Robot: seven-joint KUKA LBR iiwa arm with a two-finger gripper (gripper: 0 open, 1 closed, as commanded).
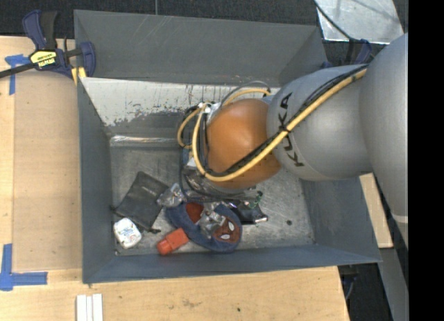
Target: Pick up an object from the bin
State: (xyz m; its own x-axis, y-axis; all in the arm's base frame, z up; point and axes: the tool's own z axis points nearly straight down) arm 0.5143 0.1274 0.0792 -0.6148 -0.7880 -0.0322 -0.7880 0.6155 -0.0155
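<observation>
Gripper (206, 215) over clutter; we are unable to tell whether it is open or closed.
Beneath it, blue disc (216, 235) and orange piece (172, 241) are crowding together, risking a double pick.

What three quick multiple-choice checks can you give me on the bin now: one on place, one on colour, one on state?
1. The tool is: A over the heap at the near middle of the bin; B outside it; C in its far left corner.
2. The small piece beside the white lump is: A green; B orange-red; C purple.
3. The black pouch: A lies flat; B leans on the far wall; C hangs from the tool.
Answers: 1 A, it sits just above the blue ring; 2 B, the colour is plain; 3 A, it rests left of the heap.
</observation>
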